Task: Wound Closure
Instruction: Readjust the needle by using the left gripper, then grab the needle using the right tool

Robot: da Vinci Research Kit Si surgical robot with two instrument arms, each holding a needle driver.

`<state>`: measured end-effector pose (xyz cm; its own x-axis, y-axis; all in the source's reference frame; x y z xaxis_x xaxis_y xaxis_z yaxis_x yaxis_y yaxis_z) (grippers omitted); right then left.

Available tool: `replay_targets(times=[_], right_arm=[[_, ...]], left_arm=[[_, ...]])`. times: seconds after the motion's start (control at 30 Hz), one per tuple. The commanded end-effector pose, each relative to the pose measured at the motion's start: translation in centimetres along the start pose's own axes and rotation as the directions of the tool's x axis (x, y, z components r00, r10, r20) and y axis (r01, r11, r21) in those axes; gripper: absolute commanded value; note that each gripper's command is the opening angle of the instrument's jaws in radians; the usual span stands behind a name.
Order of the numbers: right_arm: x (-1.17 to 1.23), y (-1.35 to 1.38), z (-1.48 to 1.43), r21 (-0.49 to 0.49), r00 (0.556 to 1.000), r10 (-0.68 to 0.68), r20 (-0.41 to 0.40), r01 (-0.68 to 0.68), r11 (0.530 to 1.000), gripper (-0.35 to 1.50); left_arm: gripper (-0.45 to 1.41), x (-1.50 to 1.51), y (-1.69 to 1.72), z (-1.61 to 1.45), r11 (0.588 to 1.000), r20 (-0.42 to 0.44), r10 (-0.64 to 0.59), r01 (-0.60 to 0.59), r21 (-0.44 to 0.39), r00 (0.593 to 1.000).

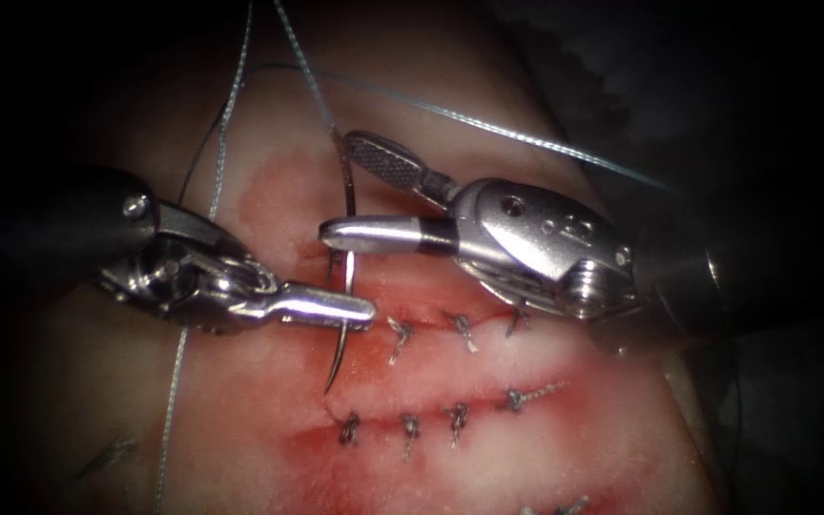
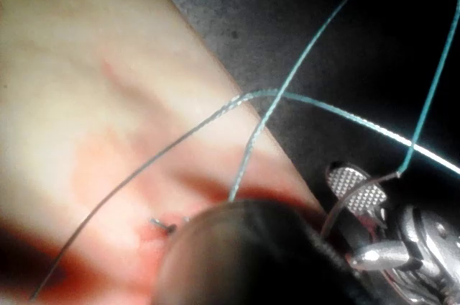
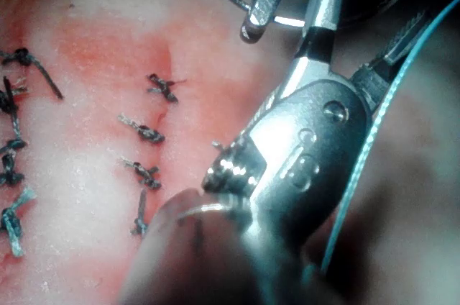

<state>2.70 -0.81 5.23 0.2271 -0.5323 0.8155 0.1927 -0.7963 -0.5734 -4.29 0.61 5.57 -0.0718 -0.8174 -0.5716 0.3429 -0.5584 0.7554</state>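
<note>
At centre-left of the endoscope view, the left tool (image 1: 360, 310) is clamped on the needle (image 1: 345, 286) near its point. The needle stands upright above the tissue (image 1: 565, 429). The right tool (image 1: 340, 186) gapes, holding nothing, with thread (image 1: 488, 126) above.

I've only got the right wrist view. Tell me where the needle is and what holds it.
Observer: The left end effector is shut on the needle, nearer its point than its tail.
Operator: Report my right end effector against it.
Observer: The right end effector is open, a jaw on each side of the needle, not gripping.
Operator: Now the point.
Observer: It shows bare over the tissue, left of the stitches.
</note>
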Motion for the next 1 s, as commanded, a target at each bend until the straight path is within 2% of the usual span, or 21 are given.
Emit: replay_targets(times=[0.03, 0.13, 0.2, 0.27, 0.37, 0.43, 0.77, 0.93, 0.97, 1.0], right_arm=[[0.05, 0.02, 0.05, -0.001, 1.0, 0.002, 0.001, -0.002, 1.0, 0.91], [0.05, 0.02, 0.05, -0.001, 1.0, 0.003, 0.002, -0.003, 1.0, 0.94], [0.04, 0.02, 0.04, 0.001, 1.0, 0.001, 0.001, -0.001, 1.0, 0.94], [0.04, 0.01, 0.04, 0.007, 1.0, 0.0, 0.001, 0.0, 1.0, 0.93], [0.04, 0.01, 0.02, 0.028, 0.999, 0.0, -0.053, 0.002, 1.0, 0.83], [0.05, 0.02, 0.01, 0.027, 0.997, -0.003, -0.077, 0.005, 1.0, 0.83], [0.12, 0.03, -0.06, 0.024, 0.994, 0.018, -0.109, -0.015, 1.0, 0.69], [0.13, 0.04, -0.06, 0.026, 0.993, 0.016, -0.114, -0.013, 1.0, 0.42], [0.12, 0.04, -0.05, 0.027, 0.993, 0.022, -0.114, -0.019, 0.999, 0.14], [0.12, 0.04, -0.05, 0.03, 0.993, 0.022, -0.114, -0.019, 0.999, -0.01]], left_arm=[[-0.45, -0.07, -0.03, 0.06, 1.0, 0.001, 0.003, -0.003, -0.006, 1.0], [-0.45, -0.05, -0.04, 0.06, 0.999, 0.018, -0.008, 0.009, -0.042, 1.0], [-0.45, -0.04, -0.03, 0.06, 0.993, 0.039, -0.004, 0.008, -0.12, 0.999], [-0.45, -0.03, -0.03, 0.05, 0.99, 0.045, -0.001, 0.008, -0.143, 0.999], [-0.45, 0.02, 0.06, 0.07, 0.957, 0.06, 0.043, -0.024, -0.291, 0.997], [-0.45, 0.02, 0.07, 0.08, 0.942, 0.06, 0.064, -0.041, -0.334, 0.996], [-0.45, -0.01, 0.07, 0.08, 0.932, 0.048, 0.099, -0.076, -0.354, 0.994], [-0.45, -0.02, 0.08, 0.08, 0.931, 0.046, 0.105, -0.082, -0.355, 0.993], [-0.45, -0.02, 0.09, 0.08, 0.931, 0.047, 0.105, -0.082, -0.355, 0.993], [-0.45, -0.02, 0.09, 0.09, 0.931, 0.048, 0.105, -0.082, -0.355, 0.993]])
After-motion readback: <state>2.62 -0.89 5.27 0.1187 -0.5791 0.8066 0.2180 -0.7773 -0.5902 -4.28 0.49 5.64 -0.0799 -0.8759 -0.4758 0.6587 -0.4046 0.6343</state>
